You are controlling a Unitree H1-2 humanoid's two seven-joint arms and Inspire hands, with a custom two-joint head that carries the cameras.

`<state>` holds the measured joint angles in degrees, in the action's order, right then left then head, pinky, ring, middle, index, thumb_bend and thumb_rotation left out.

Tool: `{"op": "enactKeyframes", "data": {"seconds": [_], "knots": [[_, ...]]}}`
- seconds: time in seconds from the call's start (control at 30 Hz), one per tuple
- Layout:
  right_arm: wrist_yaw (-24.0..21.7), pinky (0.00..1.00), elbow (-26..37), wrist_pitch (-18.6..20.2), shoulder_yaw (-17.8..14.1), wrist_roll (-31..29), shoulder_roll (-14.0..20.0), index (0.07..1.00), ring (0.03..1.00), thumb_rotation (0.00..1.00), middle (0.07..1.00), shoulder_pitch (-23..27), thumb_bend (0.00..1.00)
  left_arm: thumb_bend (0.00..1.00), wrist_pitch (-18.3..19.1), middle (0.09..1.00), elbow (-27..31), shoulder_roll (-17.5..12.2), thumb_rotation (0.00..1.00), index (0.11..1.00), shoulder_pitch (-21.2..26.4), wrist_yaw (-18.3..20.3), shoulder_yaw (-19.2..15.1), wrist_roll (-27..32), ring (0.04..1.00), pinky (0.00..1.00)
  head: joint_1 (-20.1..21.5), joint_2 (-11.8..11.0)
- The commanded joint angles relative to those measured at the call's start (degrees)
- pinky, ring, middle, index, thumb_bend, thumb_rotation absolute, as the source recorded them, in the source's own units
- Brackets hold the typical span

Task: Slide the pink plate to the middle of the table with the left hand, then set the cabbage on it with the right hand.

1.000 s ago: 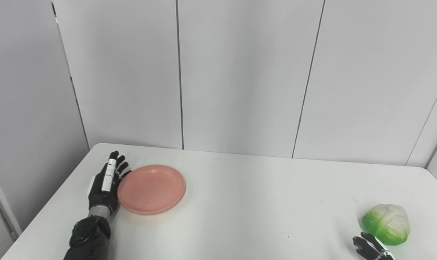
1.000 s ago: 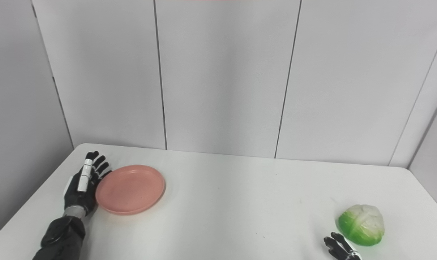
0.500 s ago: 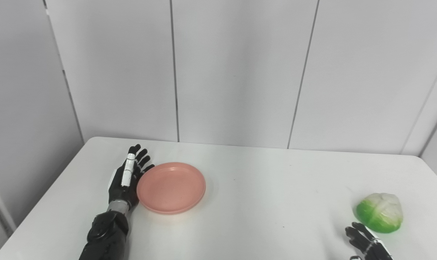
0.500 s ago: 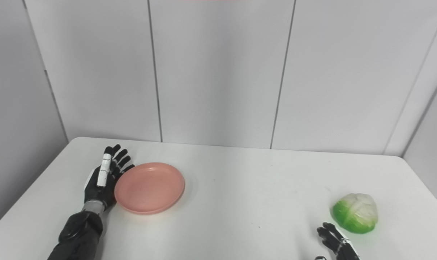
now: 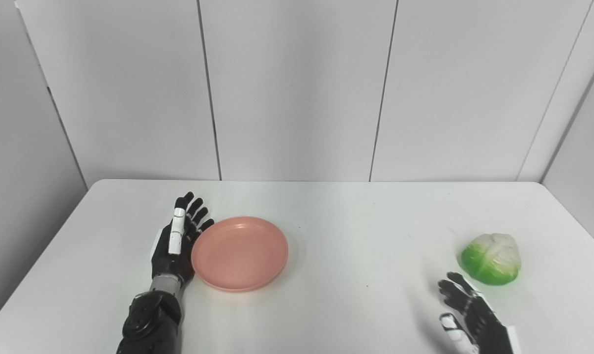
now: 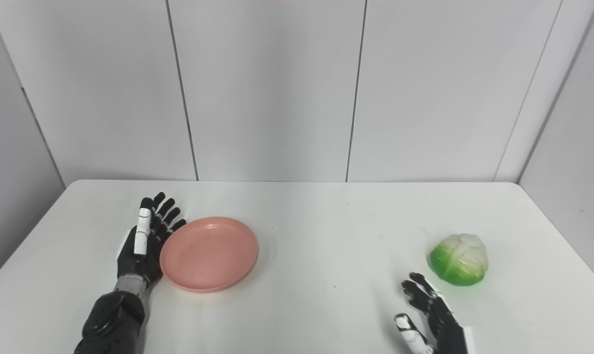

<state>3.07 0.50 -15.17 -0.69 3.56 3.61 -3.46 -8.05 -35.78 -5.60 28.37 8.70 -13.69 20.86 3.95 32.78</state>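
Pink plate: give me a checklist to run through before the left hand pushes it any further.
1. Left hand flat against the pink plate at its left rim, fingers apart: ok.
2. Plate at the middle of the table: not ok, it sits left of centre.
3. Path to the right of the plate free of objects: ok.
4. Plate lying flat on the table: ok.
5. Cabbage out of the plate's way, near the right edge: ok.
6. Right hand open, holding nothing, short of the cabbage: ok.
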Motion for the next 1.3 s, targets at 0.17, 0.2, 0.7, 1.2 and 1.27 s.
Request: {"op": "enactKeyframes", "data": {"seconds": [0.17,0.2,0.7,1.2,1.27], "knots": [[0.33,0.81,-0.33,2.55,2.93,1.06,-3.98,0.824,0.812,0.74,0.792,0.46,0.7,0.97,-5.01,0.895,2.31,4.81,0.78,0.886,-1.22,-6.87,0.02,-4.14,0.908,0.81,1.12,0.29],[0.38,0.81,-0.36,2.49,3.0,0.97,-4.1,0.83,0.811,0.74,0.793,0.46,0.7,0.97,-5.22,0.893,2.49,5.25,0.78,0.886,-1.37,-7.39,0.08,-4.36,0.908,0.82,1.3,0.28],[2.49,0.82,-0.89,3.68,4.44,-2.0,-7.59,0.823,0.799,0.73,0.773,0.21,0.68,0.92,-2.77,0.897,9.0,10.15,0.8,0.899,-5.22,-7.48,3.95,-4.97,0.909,0.86,7.24,-2.99],[7.28,0.82,-4.3,2.78,8.07,0.52,-10.63,0.812,0.805,0.7,0.78,1.28,0.69,0.89,0.58,0.944,9.32,8.05,0.78,0.92,-6.28,-3.87,3.98,-0.96,0.964,0.99,18.33,-4.86],[7.74,0.82,-4.4,2.97,8.23,0.78,-10.67,0.812,0.804,0.7,0.78,1.48,0.69,0.89,0.88,0.95,8.97,7.69,0.77,0.922,-6.19,-3.69,4.02,-0.81,0.969,1.0,18.33,-4.86]]}}
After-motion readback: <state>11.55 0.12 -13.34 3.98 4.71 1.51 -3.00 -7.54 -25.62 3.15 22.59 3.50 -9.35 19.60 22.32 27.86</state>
